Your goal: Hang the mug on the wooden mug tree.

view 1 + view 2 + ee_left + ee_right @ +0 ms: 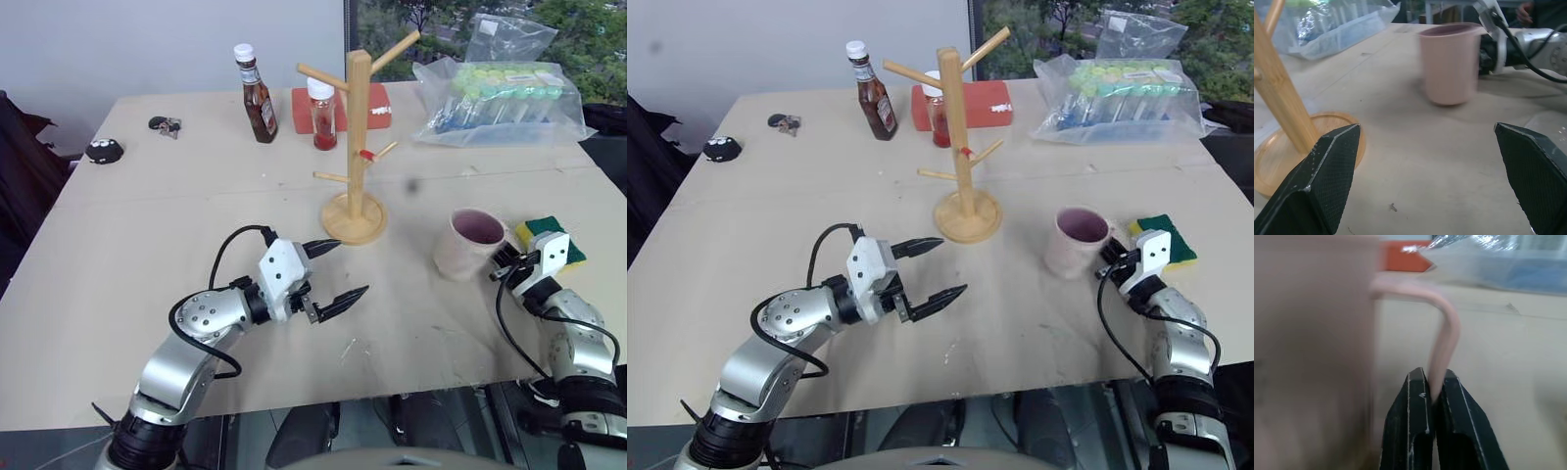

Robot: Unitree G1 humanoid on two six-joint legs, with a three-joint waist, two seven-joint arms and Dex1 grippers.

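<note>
The left gripper [338, 271] is the thing nearest the camera, low over the front of the table [147, 255], and its two black fingers [1327, 176] stand wide apart with nothing between them. It points toward the mug tree [357, 147] and the mug [470, 243]. The mug is pale pink with a darker pink inside, and it stands upright on the table on the robot's right side, a little way to the right of the mug tree's round base. The right gripper [1432, 399] is just beside the mug, and its two fingers are pressed together on the thin handle [1442, 342]. A yellow and green sponge [549, 235] lies just behind that gripper. The mug tree stands upright near the middle of the table, with pegs sticking out at angles and a small red mark on one peg. Behind it are a brown sauce bottle [257, 96], a red jar [323, 114] and a flat red thing [377, 106]. A clear plastic bag [500, 98] with small tubes inside lies at the far right. Some keys [165, 124] and a small black thing [103, 150] lie at the far left.
</note>
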